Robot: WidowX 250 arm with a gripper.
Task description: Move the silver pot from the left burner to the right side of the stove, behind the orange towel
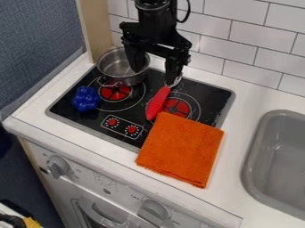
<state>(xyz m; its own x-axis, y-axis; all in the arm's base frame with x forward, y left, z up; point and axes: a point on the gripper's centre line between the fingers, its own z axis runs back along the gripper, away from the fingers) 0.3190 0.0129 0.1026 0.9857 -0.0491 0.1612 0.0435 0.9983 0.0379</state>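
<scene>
My gripper (155,77) hangs with its 2 fingers spread, 1 by the pot (113,67) at far left and 1 by the red tool (157,102) to its right, so I judge any closing should be slow and square, lest either slide.

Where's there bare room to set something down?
Bare counter lies between cloth and sink, and between hob and tiles. It's crowded around pot, hand and red tool.
</scene>
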